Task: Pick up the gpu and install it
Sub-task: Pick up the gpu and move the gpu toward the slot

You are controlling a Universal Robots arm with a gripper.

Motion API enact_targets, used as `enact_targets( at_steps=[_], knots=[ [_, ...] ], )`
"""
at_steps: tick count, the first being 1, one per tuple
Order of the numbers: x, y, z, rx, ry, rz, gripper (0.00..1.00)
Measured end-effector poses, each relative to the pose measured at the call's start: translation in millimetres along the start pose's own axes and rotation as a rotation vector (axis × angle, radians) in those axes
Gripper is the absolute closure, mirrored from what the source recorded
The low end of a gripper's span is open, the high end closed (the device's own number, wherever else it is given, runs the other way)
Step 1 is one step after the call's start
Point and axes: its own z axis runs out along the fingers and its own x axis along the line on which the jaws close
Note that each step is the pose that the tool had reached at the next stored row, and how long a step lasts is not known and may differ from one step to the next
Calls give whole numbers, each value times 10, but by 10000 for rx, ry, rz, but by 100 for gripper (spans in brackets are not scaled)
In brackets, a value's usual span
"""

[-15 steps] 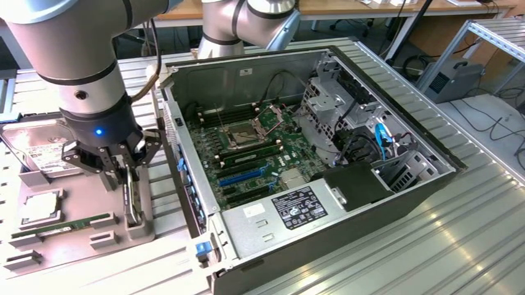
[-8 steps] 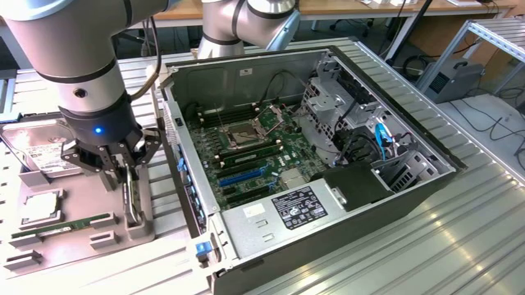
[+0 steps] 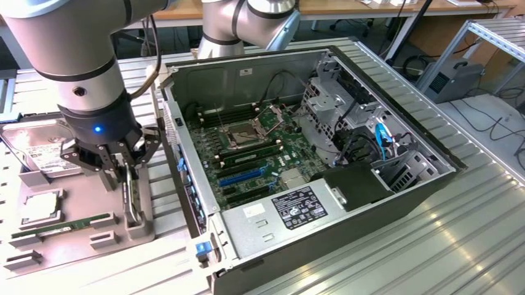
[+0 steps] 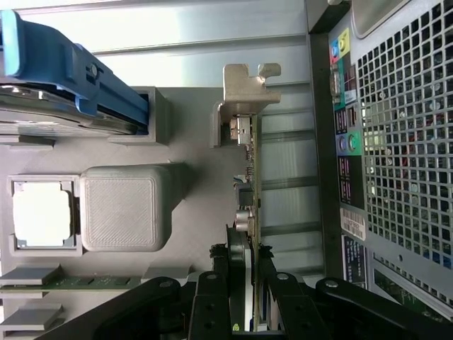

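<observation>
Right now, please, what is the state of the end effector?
End effector: closed on the gpu, which stands on edge in the gray holder.

Bright, even light, soft shadows, glare on the metal table point(image 4: 212, 42).

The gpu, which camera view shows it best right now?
Wrist view: the gpu runs edge-on with its metal bracket clear, the gripper closed on it. The exterior view gives just a thin upright sliver of it below the gripper.
</observation>
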Motion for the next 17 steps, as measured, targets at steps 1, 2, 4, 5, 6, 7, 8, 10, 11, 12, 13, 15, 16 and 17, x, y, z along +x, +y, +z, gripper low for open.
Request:
enact_targets(
  at_steps=[1, 2, 4, 5, 6, 7, 8, 10, 11, 12, 13, 15, 16, 17],
  knots=[
    [0, 0, -3, 0, 0, -1, 73],
    [0, 0, -6, 0, 0, -1, 73],
    [-1, 0, -13, 0, 0, -1, 73],
    [-1, 0, -17, 0, 0, -1, 73],
    [-1, 0, -21, 1, 1, 0, 73],
    [-1, 0, -24, 0, 0, 0, 73],
    [-1, 0, -27, 0, 0, -1, 73],
    [-1, 0, -33, 0, 0, 0, 73],
    [-1, 0, -36, 0, 0, 0, 73],
    [-1, 0, -38, 0, 0, 0, 73],
    [-1, 0, -41, 0, 0, 0, 73],
    [-1, 0, -47, 0, 0, 0, 73],
    [-1, 0, -50, 0, 0, 0, 73],
    [-2, 0, -53, 1, 1, 0, 73]
  ],
)
